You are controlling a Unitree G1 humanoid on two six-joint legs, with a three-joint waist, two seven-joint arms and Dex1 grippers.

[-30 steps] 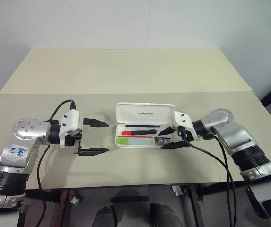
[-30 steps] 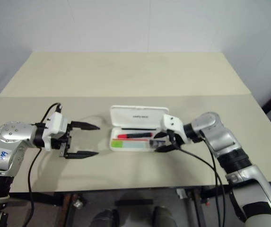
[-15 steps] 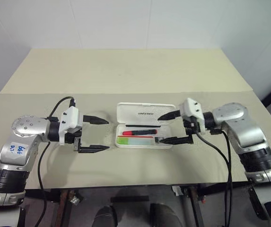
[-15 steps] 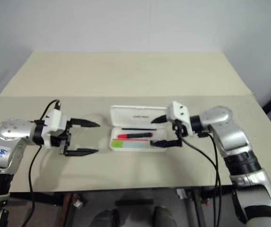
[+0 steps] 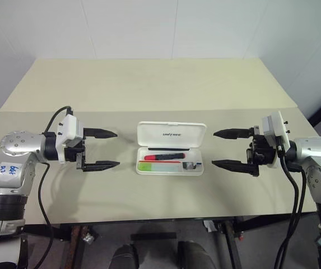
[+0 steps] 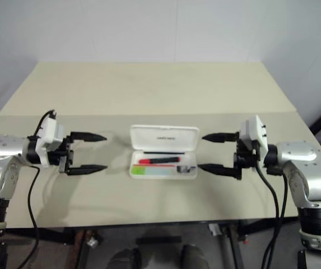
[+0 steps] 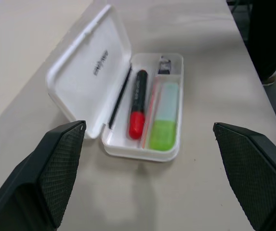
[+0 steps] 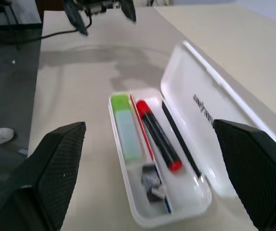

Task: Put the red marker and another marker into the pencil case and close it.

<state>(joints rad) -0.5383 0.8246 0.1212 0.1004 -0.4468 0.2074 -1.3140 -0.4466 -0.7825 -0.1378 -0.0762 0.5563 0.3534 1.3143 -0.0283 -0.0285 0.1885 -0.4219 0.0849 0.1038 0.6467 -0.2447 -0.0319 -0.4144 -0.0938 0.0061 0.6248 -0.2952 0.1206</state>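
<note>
1. Flat white hard-shell pencil case (image 5: 170, 150) with rounded corners sits mid-table on the beige tabletop (image 5: 149, 84), lid hinged open and lying back toward the far side, small dark printed logo on the inside of the lid.
2. Slim red marker with a black end (image 7: 137, 105) lies lengthwise inside the case tray, on the side nearer the lid, just beside a thin black pen-like stick (image 7: 120, 97) that runs along the hinge edge.
3. Short, thick light green highlighter-style marker (image 7: 165, 117) also lies in the tray, along the front wall, parallel to the red marker. A thin red-orange stripe runs between the two.
4. Small grey-purple stub (image 8: 153, 183) sits in the end of the tray toward the robot's right, past the green marker's end. Exact shape hard to make out.
5. Left gripper (image 5: 99, 149): two black fingers spread wide, nothing between them, pointing roughly level toward the case from its left side, well apart from it.
6. Right gripper (image 5: 231, 148): fingers likewise spread wide and empty, pointing level toward the case from its right side, near but clear of the case end.
7. Both markers are in the case; lid not yet shut.
</note>
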